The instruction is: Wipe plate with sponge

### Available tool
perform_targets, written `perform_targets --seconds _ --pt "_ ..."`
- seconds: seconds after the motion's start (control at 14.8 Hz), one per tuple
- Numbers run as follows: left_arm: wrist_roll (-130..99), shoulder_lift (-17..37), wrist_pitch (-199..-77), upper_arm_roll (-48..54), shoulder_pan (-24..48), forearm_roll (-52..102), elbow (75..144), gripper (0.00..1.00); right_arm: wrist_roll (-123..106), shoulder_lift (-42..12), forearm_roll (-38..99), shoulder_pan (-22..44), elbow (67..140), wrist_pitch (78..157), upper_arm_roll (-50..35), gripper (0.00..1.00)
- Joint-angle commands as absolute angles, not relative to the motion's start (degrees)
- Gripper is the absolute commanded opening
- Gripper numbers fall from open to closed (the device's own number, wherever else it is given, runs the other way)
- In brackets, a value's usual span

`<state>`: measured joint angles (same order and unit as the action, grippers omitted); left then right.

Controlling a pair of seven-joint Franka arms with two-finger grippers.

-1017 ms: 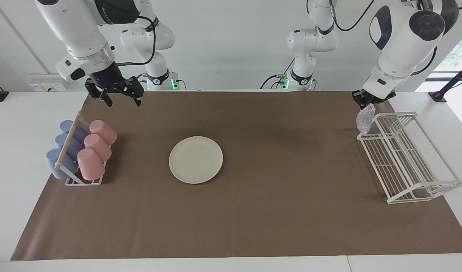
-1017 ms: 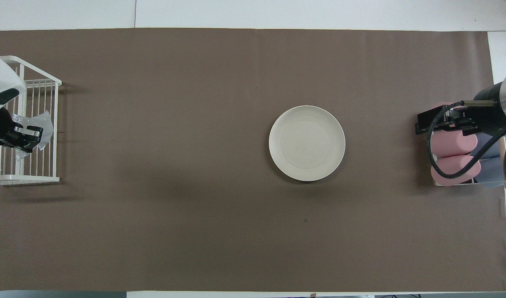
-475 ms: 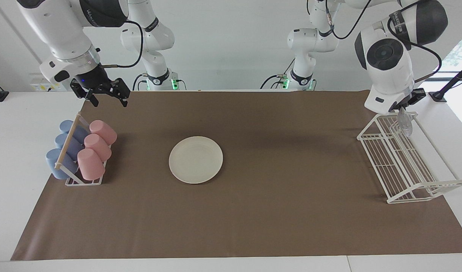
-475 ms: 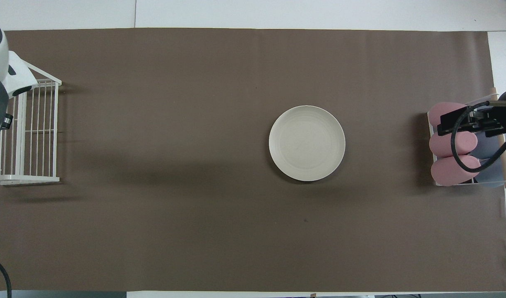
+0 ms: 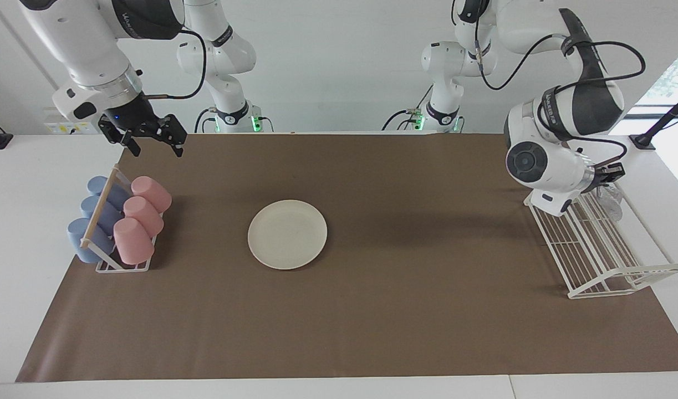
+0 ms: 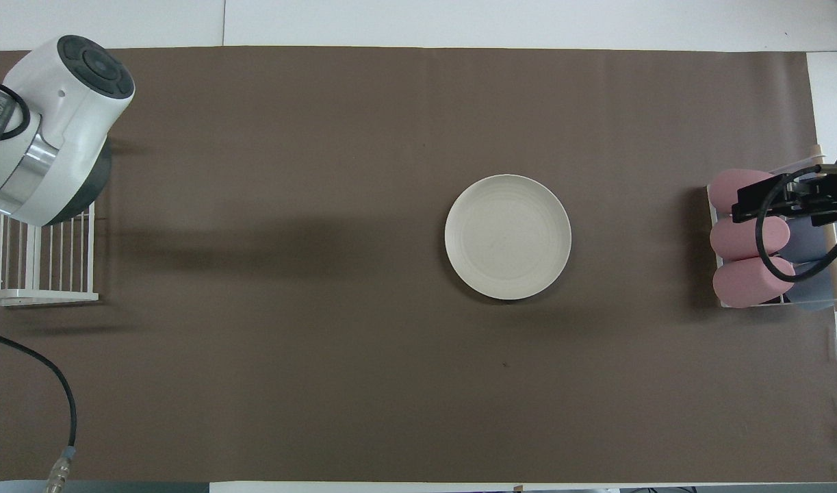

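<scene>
Since the earlier frames the left arm has swung from beside the rack (image 5: 599, 244) to over it, carrying the sponge (image 5: 610, 200) from the rack's corner nearest the robots to its outer side. The right arm has drawn back slightly toward its own end of the bench (image 5: 17, 233).

Left hand (image 5: 609, 176): closed, pinching the top of the sponge. The sponge hangs below it over the rack's outer edge, apparently inside or just against the wire frame; contact with the wires cannot be determined. In the overhead view the arm's wrist covers both hand and sponge.

Right hand (image 5: 150, 143): fully open, holding nothing, raised over the mat (image 5: 405, 332) near the cup holder (image 5: 117, 266). This arm waits.

Plate (image 5: 287, 234): flat on the mat at mid-bench, toward the right arm's end, well apart from the sponge. Nothing touches it.

Task status, as judged: the sponge is at the rack and not at the plate. Either wiping is complete and the sponge is being stowed, or wiping has not started. The plate surface shows no marks that settle which.
</scene>
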<state>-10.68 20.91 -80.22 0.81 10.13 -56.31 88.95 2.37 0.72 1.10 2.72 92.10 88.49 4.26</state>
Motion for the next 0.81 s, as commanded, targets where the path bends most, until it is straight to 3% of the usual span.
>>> perform_targets --seconds 0.0,0.27,0.75 --pt "-17.73 26.36 -75.15 0.35 11.25 -57.30 82.53 0.00 0.53 0.35 0.35 1.85 91.50 88.59 3.87 1.00" --pt "-33.62 27.60 -73.65 0.44 11.34 -53.02 82.88 0.00 0.61 0.44 0.35 1.93 91.76 88.59 3.95 1.00" --pt "-41.84 27.42 -73.04 0.44 11.69 -46.32 84.29 0.00 0.88 0.61 0.35 1.85 92.02 88.42 3.96 1.00"
